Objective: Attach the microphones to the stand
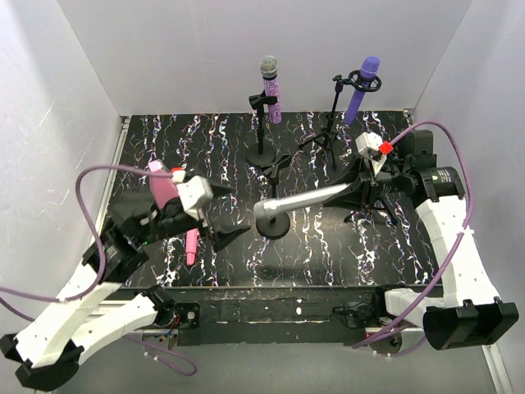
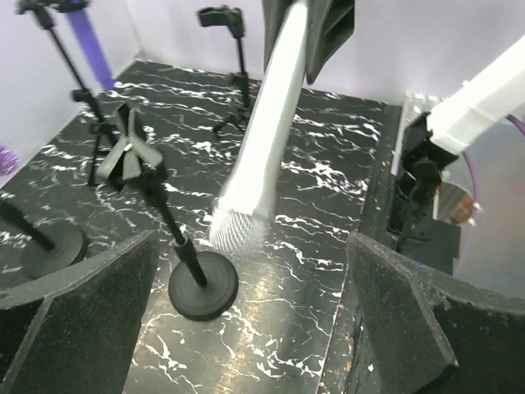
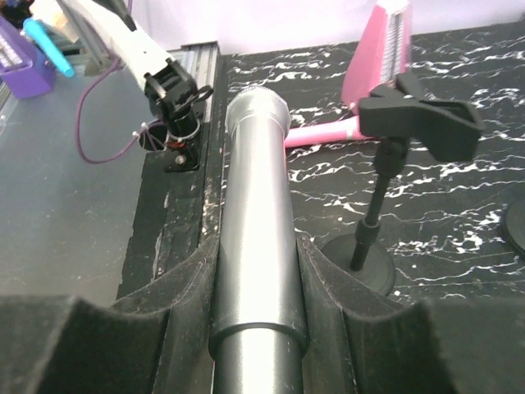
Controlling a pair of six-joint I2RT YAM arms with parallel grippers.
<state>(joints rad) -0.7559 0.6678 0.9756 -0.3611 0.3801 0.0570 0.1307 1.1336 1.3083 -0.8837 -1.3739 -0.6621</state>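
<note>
Right gripper (image 3: 257,283) clamped on the silver-grey microphone (image 1: 302,201), jaws on the handle. The mic is held level above the middle of the table (image 1: 410,246), mesh head toward the left, over the round base of an empty clip stand (image 2: 203,286). Left gripper (image 1: 232,212) spread wide, holding nothing, left of centre. Pink microphone (image 1: 191,246) lies flat near the front left corner. Glittery microphone (image 1: 271,90) and purple microphone (image 1: 362,86) sit in stands along the rear edge.
</note>
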